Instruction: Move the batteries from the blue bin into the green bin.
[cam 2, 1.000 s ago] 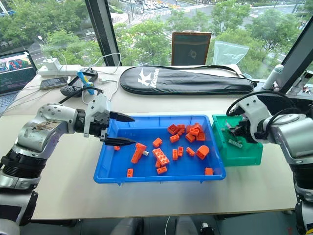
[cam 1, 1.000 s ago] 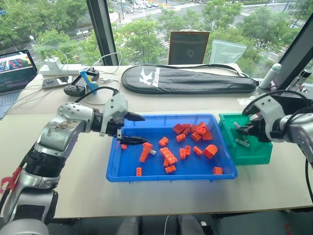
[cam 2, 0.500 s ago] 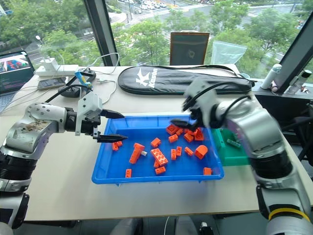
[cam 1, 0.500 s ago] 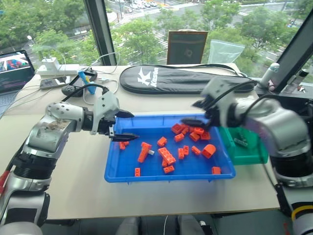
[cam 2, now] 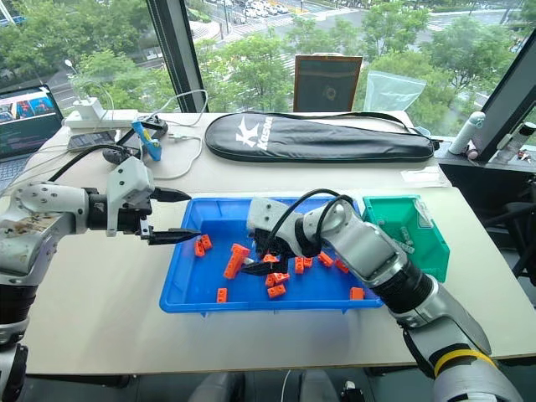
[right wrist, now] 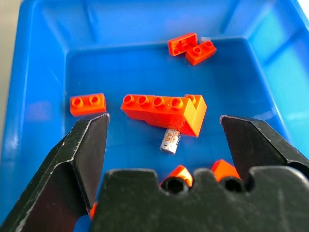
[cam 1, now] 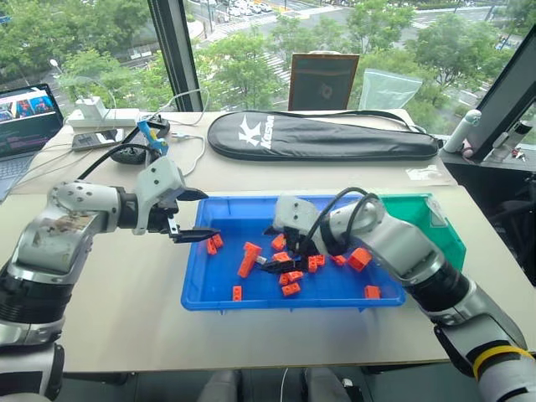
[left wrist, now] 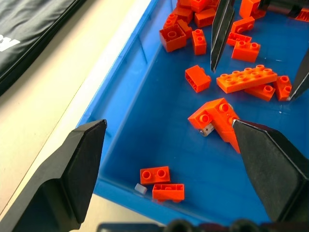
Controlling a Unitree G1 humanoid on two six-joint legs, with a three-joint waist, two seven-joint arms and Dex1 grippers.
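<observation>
The blue bin [cam 1: 194,280] sits mid-table with several orange bricks in it. One battery [right wrist: 170,141], a small silvery cylinder, lies on the bin floor with one end tucked under a long orange brick [right wrist: 161,108]; the left wrist view shows the battery [left wrist: 206,129] too. My right gripper [cam 1: 275,251] is open, reaching down into the middle of the bin, its fingers standing either side of that brick and battery without touching them. My left gripper [cam 1: 209,215] hangs open and empty over the bin's left rim. The green bin [cam 1: 435,230] stands against the blue bin's right end.
A black racket case [cam 1: 322,134] lies across the table behind the bins. A laptop [cam 1: 25,117], a power strip [cam 1: 100,117] and cables occupy the back left corner. A framed board [cam 1: 322,81] and a plastic bag [cam 1: 389,88] lean at the window.
My right arm swung from the green bin leftwards into the middle of the blue bin, and its gripper opened. My left gripper drew back a little to the bin's left rim.
</observation>
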